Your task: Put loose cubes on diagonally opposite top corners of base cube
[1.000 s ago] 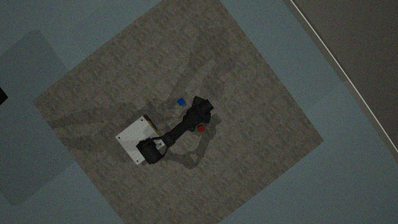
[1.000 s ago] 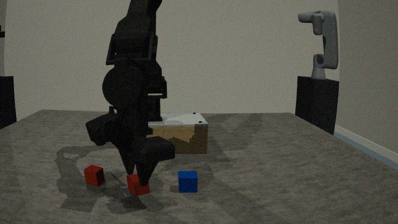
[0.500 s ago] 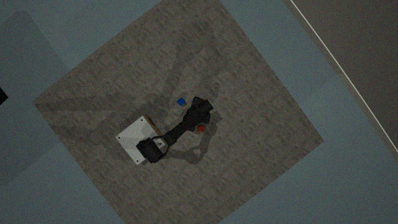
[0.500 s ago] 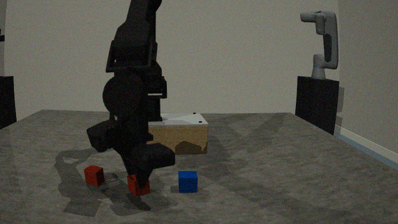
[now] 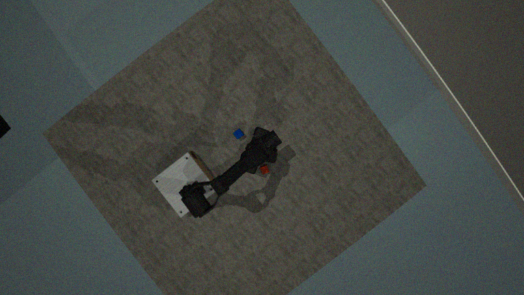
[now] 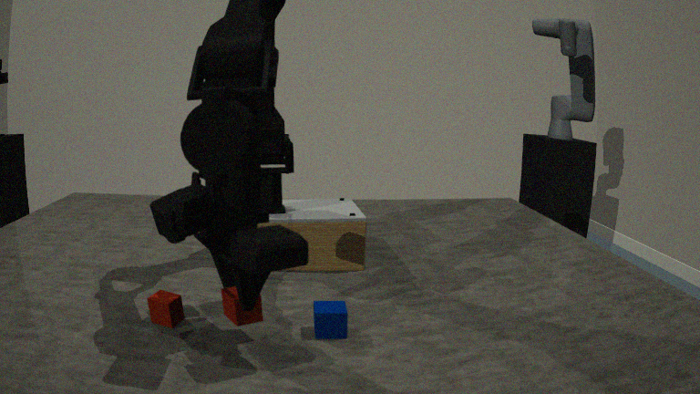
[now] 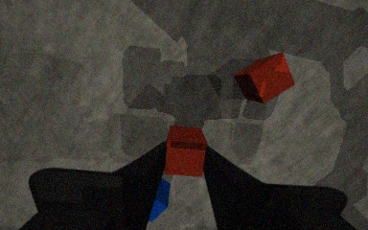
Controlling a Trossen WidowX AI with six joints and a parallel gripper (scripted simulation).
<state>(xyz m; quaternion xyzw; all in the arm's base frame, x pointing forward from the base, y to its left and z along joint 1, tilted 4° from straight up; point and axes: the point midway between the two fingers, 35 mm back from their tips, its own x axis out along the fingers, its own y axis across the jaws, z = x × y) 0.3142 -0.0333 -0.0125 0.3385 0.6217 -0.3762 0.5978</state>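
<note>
A red cube (image 6: 233,315) (image 7: 185,162) is between the fingers of my gripper (image 6: 238,297) (image 7: 184,147), which is shut on it and holds it a little above the table. In the top view the arm hides this cube and the fingers. The other red cube (image 5: 264,169) (image 6: 165,309) (image 7: 265,78) rests on the table, left of the held cube in the exterior view. The blue cube (image 5: 238,133) (image 6: 330,320) (image 7: 161,198) stands level on the table to the right of the held cube in the exterior view. My left finger partly covers it in the wrist view. Nothing is on its top.
The arm's base stands on a wooden box with a white top (image 5: 173,179) (image 6: 322,210), behind the cubes in the exterior view. The grey-brown table (image 5: 328,121) (image 6: 464,286) carries the cubes and box. A grey robot arm (image 6: 581,85) on a black stand (image 6: 557,178) is in the background.
</note>
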